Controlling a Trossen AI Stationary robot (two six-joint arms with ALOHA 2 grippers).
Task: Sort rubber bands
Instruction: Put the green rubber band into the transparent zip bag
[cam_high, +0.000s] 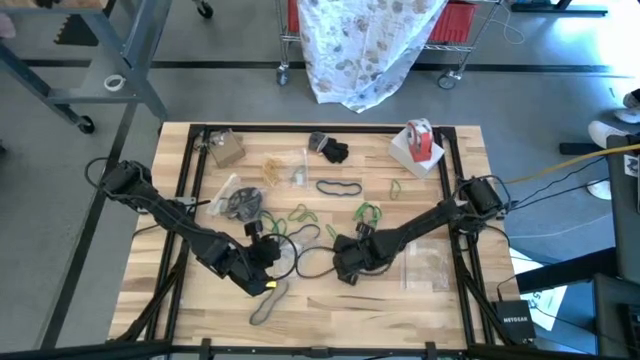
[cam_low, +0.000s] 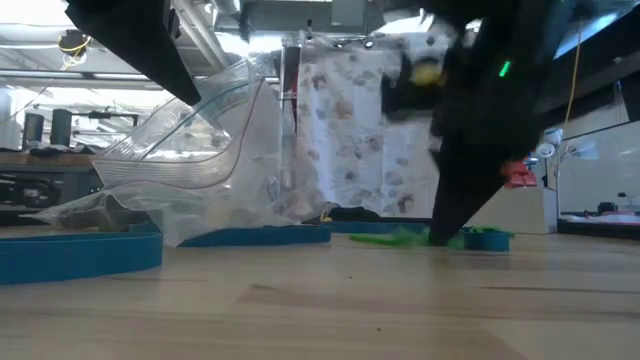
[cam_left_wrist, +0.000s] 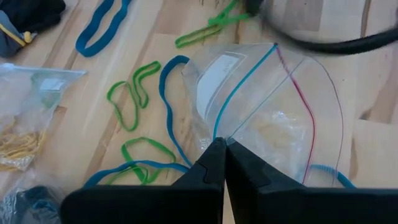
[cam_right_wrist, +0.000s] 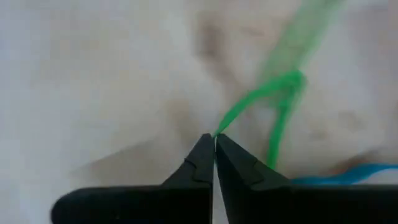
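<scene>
Green rubber bands (cam_high: 300, 214) and teal-blue ones (cam_high: 338, 187) lie loose on the wooden table. My left gripper (cam_left_wrist: 222, 144), near the table's middle (cam_high: 268, 256), is shut on a clear zip bag (cam_left_wrist: 273, 106). The bag stands raised off the table in the low view (cam_low: 200, 130). My right gripper (cam_right_wrist: 214, 138), just right of it (cam_high: 342, 264), is shut on a green rubber band (cam_right_wrist: 283, 87). Green bands (cam_left_wrist: 134, 93) and teal-blue ones (cam_left_wrist: 99, 31) lie beyond the bag in the left wrist view. My left gripper pinches the clear bag's edge (cam_left_wrist: 217, 132) between its two fingertips, close to the blue zip line; the bag spreads out open beyond the fingers. My right gripper pinches one end of the green rubber band (cam_right_wrist: 225, 124) between its fingertips. The rest of the band stretches away from the fingers.
Near the far edge stand a red-and-white tape roll (cam_high: 420, 140), a black bundle (cam_high: 332, 150) and a brown packet (cam_high: 225, 148). More clear bags lie at the left (cam_high: 238, 200), the far middle (cam_high: 285, 170) and the right (cam_high: 430, 265). A black frame (cam_high: 320, 128) borders the table.
</scene>
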